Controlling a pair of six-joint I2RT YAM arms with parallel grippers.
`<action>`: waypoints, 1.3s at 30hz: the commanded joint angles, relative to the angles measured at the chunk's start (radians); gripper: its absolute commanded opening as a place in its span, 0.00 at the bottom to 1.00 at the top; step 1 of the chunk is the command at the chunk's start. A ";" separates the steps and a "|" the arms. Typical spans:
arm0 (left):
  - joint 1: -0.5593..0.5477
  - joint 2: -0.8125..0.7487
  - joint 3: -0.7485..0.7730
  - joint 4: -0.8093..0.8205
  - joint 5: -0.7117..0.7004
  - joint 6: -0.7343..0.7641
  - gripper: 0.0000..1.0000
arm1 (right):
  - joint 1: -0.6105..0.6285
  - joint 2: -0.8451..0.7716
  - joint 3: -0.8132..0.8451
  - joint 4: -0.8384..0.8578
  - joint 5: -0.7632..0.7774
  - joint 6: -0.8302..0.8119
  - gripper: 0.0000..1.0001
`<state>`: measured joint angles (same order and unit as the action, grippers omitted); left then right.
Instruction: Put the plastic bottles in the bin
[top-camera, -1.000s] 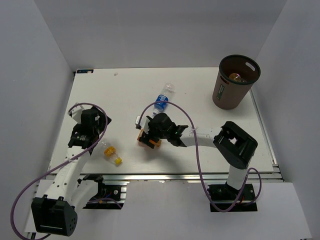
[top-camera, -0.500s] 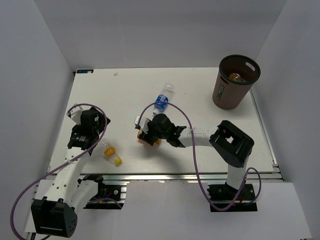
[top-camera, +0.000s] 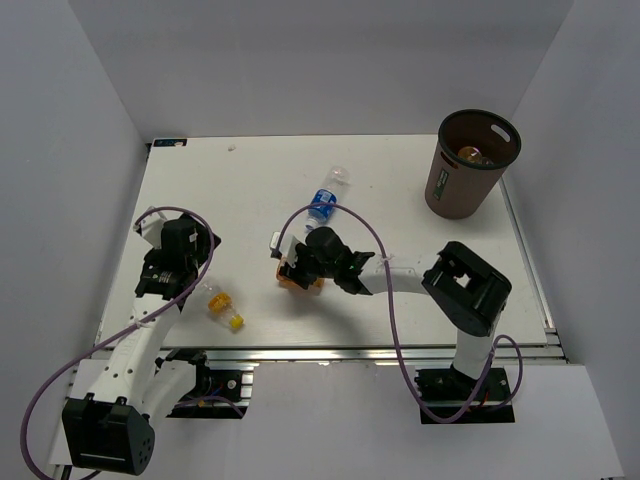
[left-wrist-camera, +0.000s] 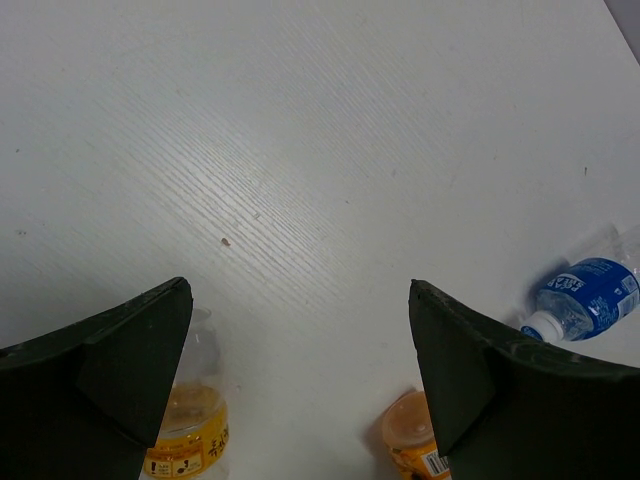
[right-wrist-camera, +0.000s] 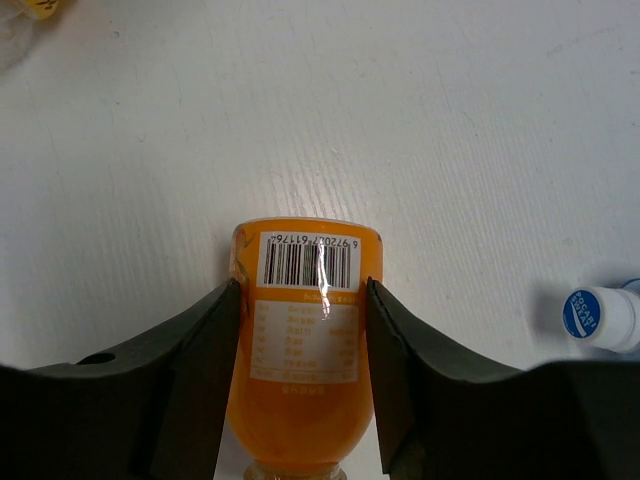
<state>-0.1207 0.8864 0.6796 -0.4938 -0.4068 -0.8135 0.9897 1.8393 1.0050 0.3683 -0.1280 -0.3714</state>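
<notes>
My right gripper (top-camera: 297, 273) (right-wrist-camera: 303, 335) is shut on an orange-filled bottle (top-camera: 291, 279) (right-wrist-camera: 305, 370) that lies on the table at centre, both pads pressed against its labelled sides. A small bottle with a yellow cap (top-camera: 223, 306) (left-wrist-camera: 188, 430) lies at the front left. My left gripper (top-camera: 168, 266) (left-wrist-camera: 300, 300) hovers open and empty just left of it. A clear bottle with a blue label (top-camera: 323, 202) (left-wrist-camera: 588, 303) lies behind the right gripper. The dark-brown bin (top-camera: 452, 192) stands at the back right with a bottle (top-camera: 469, 155) inside.
The bin stands close to the table's right edge (top-camera: 527, 262). The purple cable (top-camera: 358, 232) of the right arm loops over the table between the gripper and the blue-label bottle. Grey walls enclose the table on three sides.
The right gripper's jaws have closed from wide apart onto the orange bottle, and the gripper has shifted slightly. The left arm has barely moved.
</notes>
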 joint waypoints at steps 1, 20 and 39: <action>0.003 -0.006 -0.006 0.035 0.011 -0.009 0.98 | 0.001 -0.074 0.044 -0.034 0.021 -0.008 0.11; 0.003 0.006 0.008 0.023 0.014 0.002 0.98 | -0.057 -0.072 0.098 -0.186 -0.061 -0.073 0.89; 0.003 0.114 -0.011 0.113 0.059 0.016 0.98 | -0.086 0.135 0.116 -0.058 -0.142 -0.232 0.84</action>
<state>-0.1207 1.0016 0.6777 -0.4103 -0.3656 -0.8089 0.9035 1.9545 1.0996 0.2588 -0.2646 -0.5880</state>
